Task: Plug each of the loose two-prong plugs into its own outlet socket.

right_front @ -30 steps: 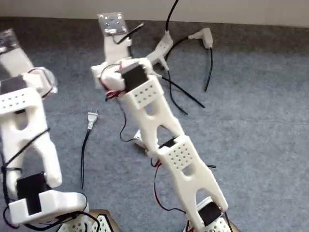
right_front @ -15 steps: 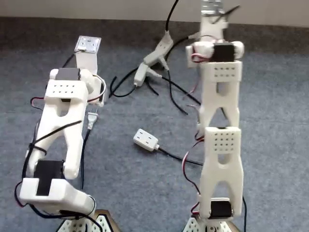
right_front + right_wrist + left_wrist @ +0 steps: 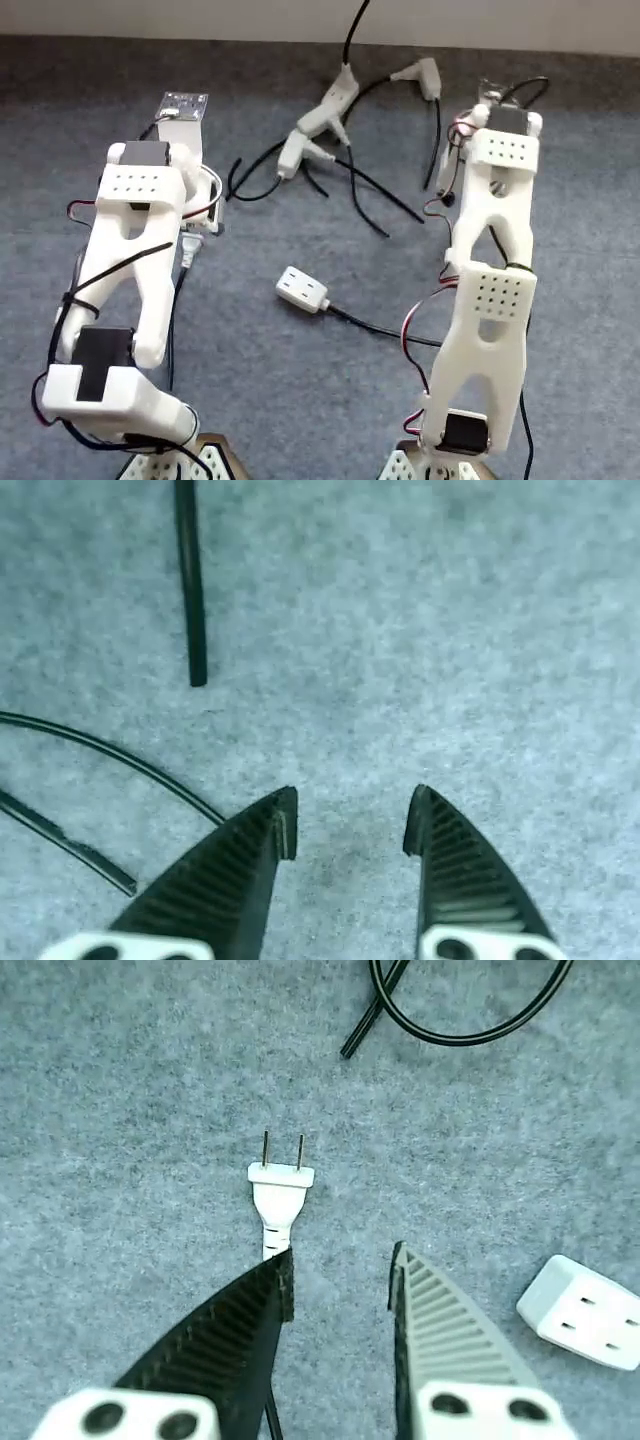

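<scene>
Our left gripper [image 3: 342, 1260] hangs spread just over the small white two-prong plug [image 3: 280, 1185], which lies flat on the grey carpet [image 3: 560, 260] with its prongs pointing away from us. In the high view the plug sits at about nine o'clock from the white rectangular outlet block [image 3: 302, 288], near it but apart.

The dark finger [image 3: 262, 1305] sits above the cord behind the plug body, not beside the body itself. If we close here we risk catching only the thin cord, and the plug would dangle and twist, with its prongs out of our control.

The block rests loose on the carpet. We judge that a push from the prongs could slide it or tip it instead of seating the plug.

Our right gripper [image 3: 351, 802] is also spread, over bare carpet between one and two o'clock from the block and well apart from it, so nothing braces the block.

Two more white plugs [image 3: 318, 122] with tangled black cords [image 3: 365, 190] lie at twelve o'clock and could snag a sweeping arm.
</scene>
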Available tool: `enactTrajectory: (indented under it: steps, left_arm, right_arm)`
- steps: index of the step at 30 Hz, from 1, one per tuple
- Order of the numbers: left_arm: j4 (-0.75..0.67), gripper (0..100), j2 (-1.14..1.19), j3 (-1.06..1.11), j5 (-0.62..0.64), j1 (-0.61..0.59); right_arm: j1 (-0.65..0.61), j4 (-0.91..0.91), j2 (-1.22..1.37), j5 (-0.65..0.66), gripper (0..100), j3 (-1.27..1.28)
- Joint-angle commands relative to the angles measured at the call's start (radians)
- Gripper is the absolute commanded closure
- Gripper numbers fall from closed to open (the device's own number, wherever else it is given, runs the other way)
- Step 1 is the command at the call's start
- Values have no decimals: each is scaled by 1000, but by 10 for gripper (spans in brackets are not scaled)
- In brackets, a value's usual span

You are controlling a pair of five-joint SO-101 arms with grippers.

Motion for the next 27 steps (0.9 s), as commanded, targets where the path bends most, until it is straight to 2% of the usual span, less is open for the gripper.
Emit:
enactTrajectory:
  steps: [1, 5, 16, 23, 27]
  left_arm:
    - [-3, 829, -2, 25, 6, -2]
    - [-121, 829, -4, 102, 6, -7]
    - [-373, 828, -2, 243, 6, -50]
    - [-402, 829, 10, 280, 9, -50]
    - [-459, 829, 79, 285, 51, -27]
  right_arm:
    - [12, -45, -36, -54, 819, 21]
    - [12, -116, 64, -141, 819, 31]
    - [10, -148, 266, -147, 819, -170]
    - [7, -128, 318, -147, 819, -255]
    - [7, -128, 323, -149, 819, -257]
